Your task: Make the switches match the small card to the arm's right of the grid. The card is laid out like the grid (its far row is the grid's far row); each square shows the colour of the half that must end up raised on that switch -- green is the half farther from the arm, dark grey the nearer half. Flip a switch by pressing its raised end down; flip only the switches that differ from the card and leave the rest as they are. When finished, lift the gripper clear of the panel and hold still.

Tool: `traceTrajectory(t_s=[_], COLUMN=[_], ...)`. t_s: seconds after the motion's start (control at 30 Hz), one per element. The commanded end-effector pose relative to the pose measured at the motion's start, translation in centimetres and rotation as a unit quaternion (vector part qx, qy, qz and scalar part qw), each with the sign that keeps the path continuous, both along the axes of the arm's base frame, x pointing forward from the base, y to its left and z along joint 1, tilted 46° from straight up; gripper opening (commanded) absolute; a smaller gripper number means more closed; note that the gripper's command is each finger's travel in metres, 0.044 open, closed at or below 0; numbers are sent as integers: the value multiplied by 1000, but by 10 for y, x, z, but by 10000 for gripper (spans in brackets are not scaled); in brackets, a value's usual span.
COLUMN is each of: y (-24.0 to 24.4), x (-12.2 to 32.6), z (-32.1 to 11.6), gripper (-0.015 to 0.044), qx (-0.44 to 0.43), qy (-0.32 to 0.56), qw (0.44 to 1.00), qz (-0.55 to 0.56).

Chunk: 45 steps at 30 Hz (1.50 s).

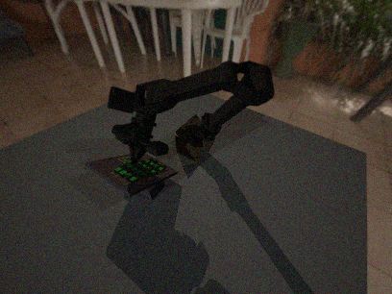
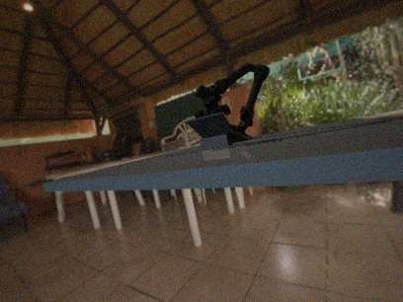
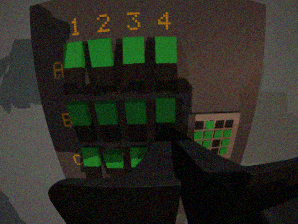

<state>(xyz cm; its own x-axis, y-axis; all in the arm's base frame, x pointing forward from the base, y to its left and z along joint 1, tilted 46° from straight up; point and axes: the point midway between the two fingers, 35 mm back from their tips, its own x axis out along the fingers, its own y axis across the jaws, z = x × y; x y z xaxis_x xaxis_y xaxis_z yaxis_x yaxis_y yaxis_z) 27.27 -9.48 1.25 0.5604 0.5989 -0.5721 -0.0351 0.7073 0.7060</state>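
Note:
The tilted switch panel (image 1: 103, 165) (image 2: 212, 126) (image 3: 225, 60) carries rows A, B and C of green and dark switches in the wrist view; row B is in shadow. The fingers hide switch C4 and anything nearer. My gripper (image 1: 136, 159) (image 3: 166, 133) is shut and empty, its tips over or at the near dark half of switch B4 (image 3: 165, 110); contact cannot be told. The card (image 3: 216, 116) is to the right. Its far row reads dark, green, dark, dark; the second row is all green; the third shows a dark third square. Its nearest row is mostly hidden.
The panel stands on a grey table (image 1: 288, 211) (image 2: 316, 148). A support block (image 2: 215, 142) is under the panel. The arm's base (image 1: 192, 139) stands beside the panel, and the arm's shadow crosses the table. White chairs and a white table are in the background.

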Motion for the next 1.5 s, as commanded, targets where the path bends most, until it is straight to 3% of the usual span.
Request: traceTrajectory(t_s=[0.0, 0.43, 0.67, 0.87, 1.17, 1.47], y=[2, 3, -37, -38, 18, 27], x=[0, 1, -33, -34, -69, -62], z=[-1, -2, 34, 36, 63, 55], gripper=[0, 0, 0, 0, 0, 0], qx=[4, 4, 2, 2, 5, 4], qy=[2, 1, 13, 13, 14, 12], qw=[1000, 1000, 1000, 1000, 1000, 1000], qz=[-1, -1, 8, 9, 9, 4])
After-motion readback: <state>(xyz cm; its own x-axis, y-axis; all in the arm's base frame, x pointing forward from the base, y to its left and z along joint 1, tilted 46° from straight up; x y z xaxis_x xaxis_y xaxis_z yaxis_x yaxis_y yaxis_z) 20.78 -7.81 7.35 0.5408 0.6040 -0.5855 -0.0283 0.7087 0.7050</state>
